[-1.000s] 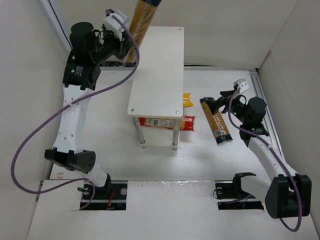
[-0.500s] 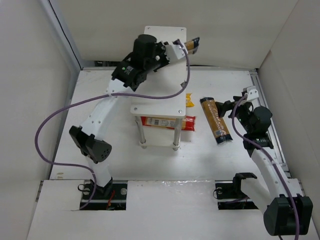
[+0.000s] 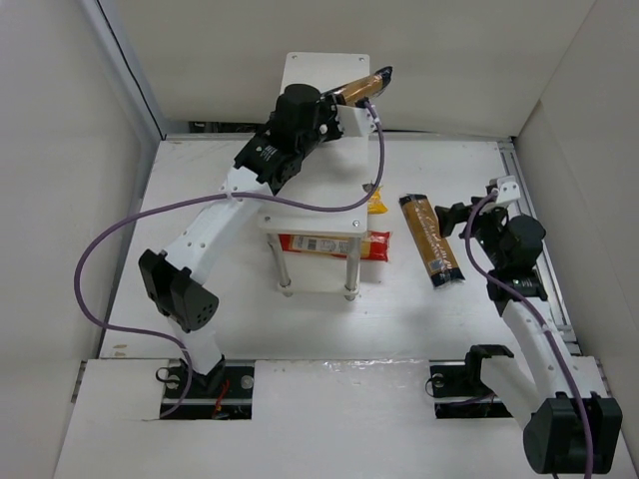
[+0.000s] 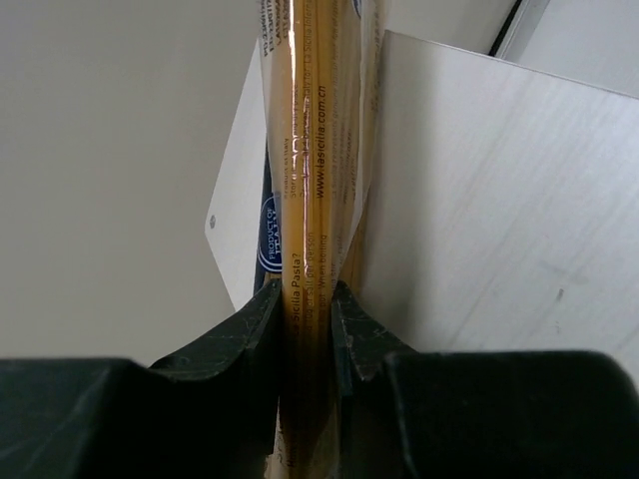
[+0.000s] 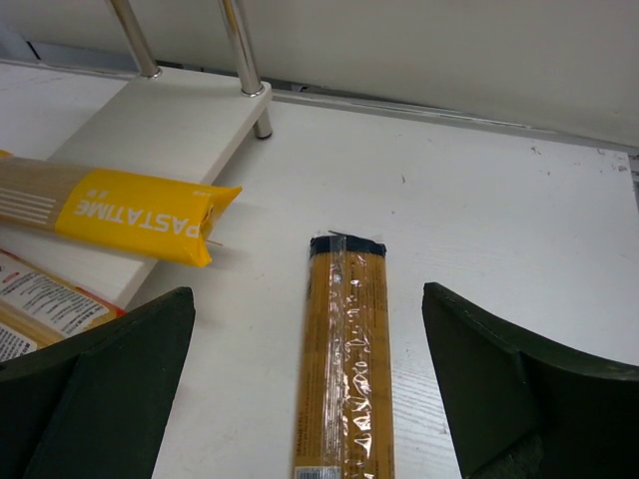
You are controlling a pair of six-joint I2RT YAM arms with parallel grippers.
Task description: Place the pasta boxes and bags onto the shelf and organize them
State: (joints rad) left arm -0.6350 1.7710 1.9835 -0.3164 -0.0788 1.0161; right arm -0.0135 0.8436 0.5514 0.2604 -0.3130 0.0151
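My left gripper (image 3: pixel 344 108) is shut on a golden-brown pasta bag (image 3: pixel 361 86) with a dark end, held over the far part of the shelf's top board (image 3: pixel 312 205). The left wrist view shows the bag (image 4: pixel 310 180) clamped between the jaws beside the board (image 4: pixel 479 200). A red pack with a white label (image 3: pixel 329 243) lies on the lower board. A yellow pack (image 3: pixel 375 200) pokes out at the shelf's right; it also shows in the right wrist view (image 5: pixel 140 212). My right gripper (image 3: pixel 461 215) is open above another golden-brown bag (image 3: pixel 430 240), which lies on the table, well below its jaws (image 5: pixel 347 349).
White walls enclose the table on the left, back and right. The shelf's silver legs (image 3: pixel 351 271) stand near the middle. A metal rail (image 3: pixel 534 230) runs along the right edge. The left arm's purple cable (image 3: pixel 110 249) loops over the left side.
My left arm swung from the far left across over the shelf, bringing the bag from upright to slanted over the top board's far end. My right gripper drew back slightly to the right.
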